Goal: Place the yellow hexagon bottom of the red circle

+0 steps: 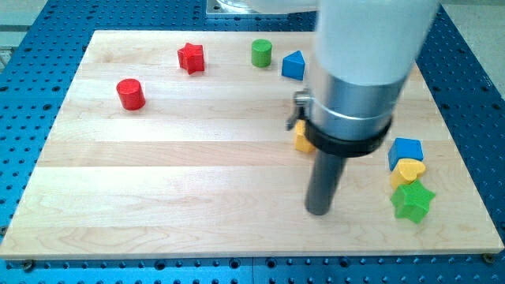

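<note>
Rod tip, my tip, rests on the table below a yellow block half hidden by the arm. Red cylinder sits far left; I have no grasping end effector.

The surface is showing pale, smooth, matt wood grain; the blue base around it is looking like perforated metal, and the arm's collar is looking dull black

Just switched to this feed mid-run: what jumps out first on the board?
The big grey arm fills the view's top right, its dark rod ending at my tip right of the board's centre. The yellow hexagon peeks out half hidden behind the arm, just above and left of my tip. The red circle stands far off at the view's upper left.
</note>
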